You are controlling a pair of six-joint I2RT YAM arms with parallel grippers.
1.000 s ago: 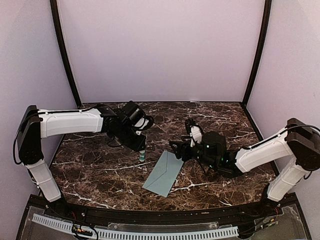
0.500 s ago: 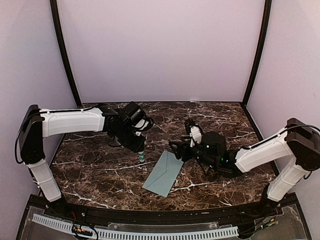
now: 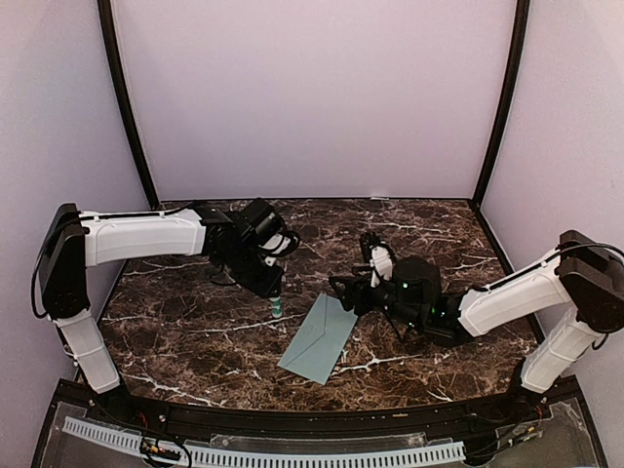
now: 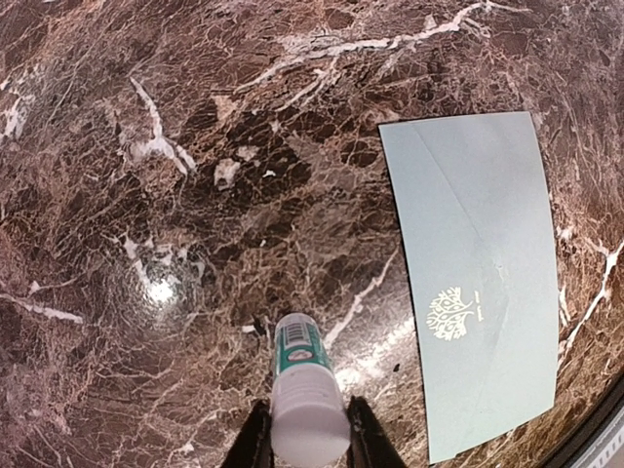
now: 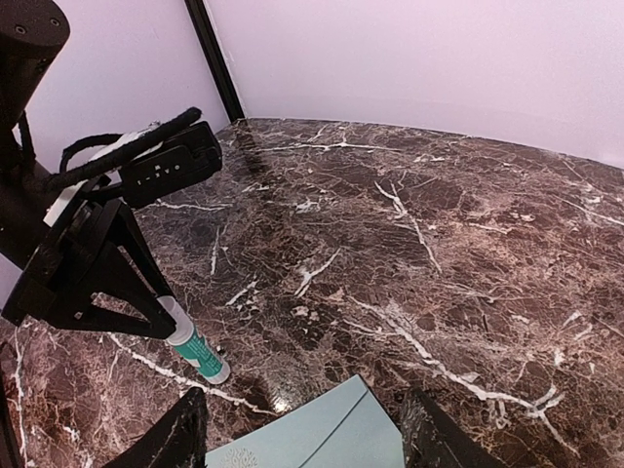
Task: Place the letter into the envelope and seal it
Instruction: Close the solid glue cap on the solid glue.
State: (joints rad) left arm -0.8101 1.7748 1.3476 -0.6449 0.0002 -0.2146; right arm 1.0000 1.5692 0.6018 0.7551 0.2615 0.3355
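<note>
Top external is showing the envelope (image 3: 320,339) lying diagonally on the bench (image 3: 185,336), right of the left claw (image 3: 276,295) clamping a glue stick (image 3: 277,306); the nearer right claw (image 3: 343,291) is hovering open at its far end.

Pale teal envelope (image 3: 319,339) with cream tree emblem (image 4: 451,314); brown white-veined marble table (image 3: 195,331); white-and-green glue stick (image 4: 307,388).

Dark brown marble-patterned table (image 3: 185,336), white-veined. A white glue stick (image 3: 277,305) with green label is held near upright in the left gripper, left of and below centre, tip possibly touching the surface.
</note>
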